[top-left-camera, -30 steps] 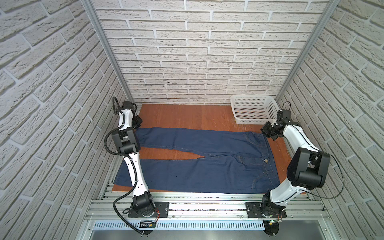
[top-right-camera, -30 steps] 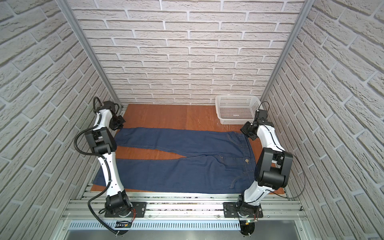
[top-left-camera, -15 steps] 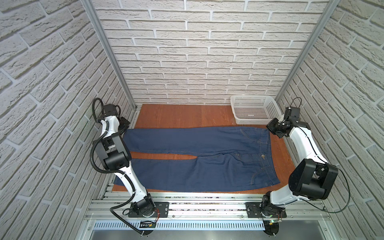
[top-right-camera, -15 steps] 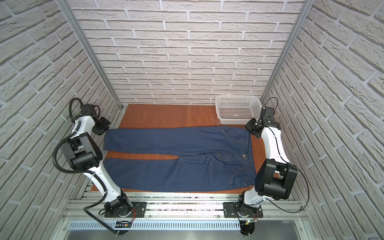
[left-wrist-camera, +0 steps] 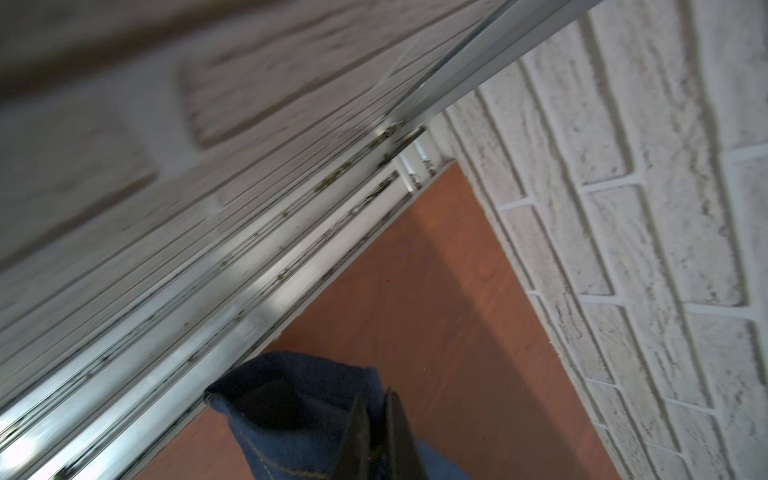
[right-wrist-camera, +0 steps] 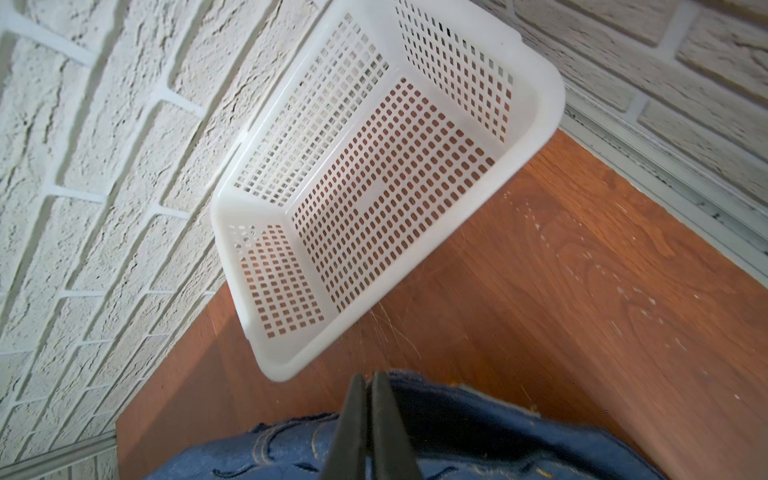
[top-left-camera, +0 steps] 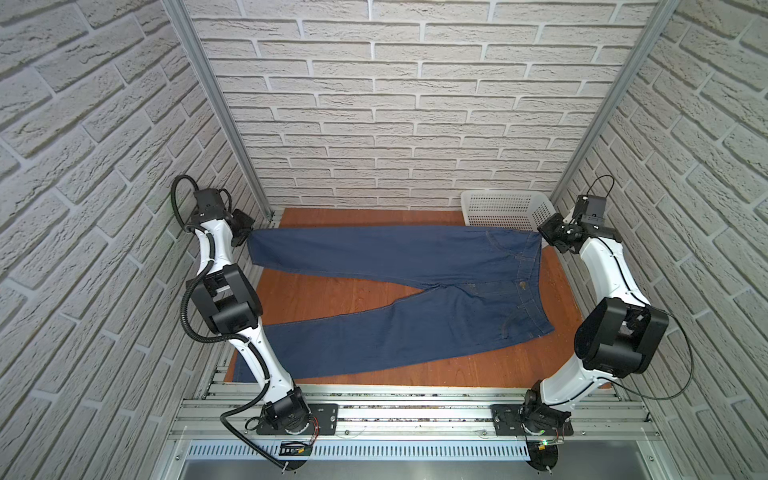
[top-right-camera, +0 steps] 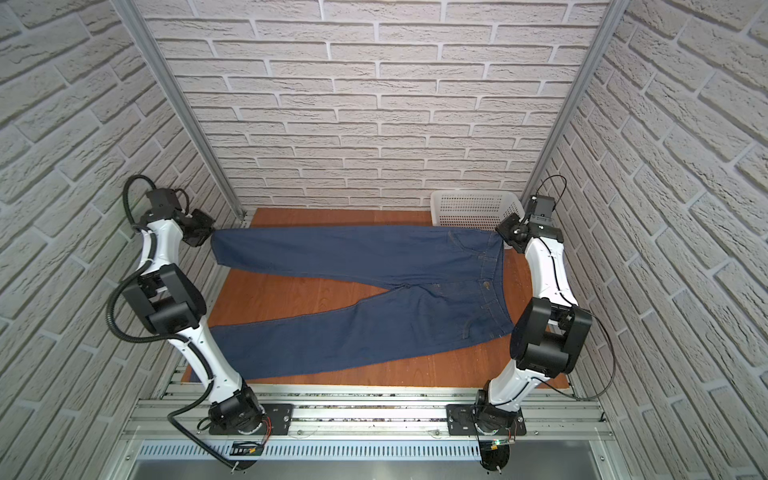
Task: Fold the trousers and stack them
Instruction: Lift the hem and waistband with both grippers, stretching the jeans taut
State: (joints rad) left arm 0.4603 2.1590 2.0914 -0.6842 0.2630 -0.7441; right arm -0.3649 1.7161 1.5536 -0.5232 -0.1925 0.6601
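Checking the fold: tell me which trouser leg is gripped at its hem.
The far leg: the left gripper pinches its hem. The near leg lies loose on the table.

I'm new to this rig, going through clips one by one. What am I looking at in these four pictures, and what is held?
Two white robot arms stand on a rail at the near edge of a wooden table. Two pictures look down from overhead, side by side, nearly alike. The other two come from a camera on each arm's wrist, looking past its hand. On the table lie blue jeans, spread out, and an empty white basket at the far right corner. The left hand is shut on the far leg's hem; the right hand is shut on the waistband's far corner.
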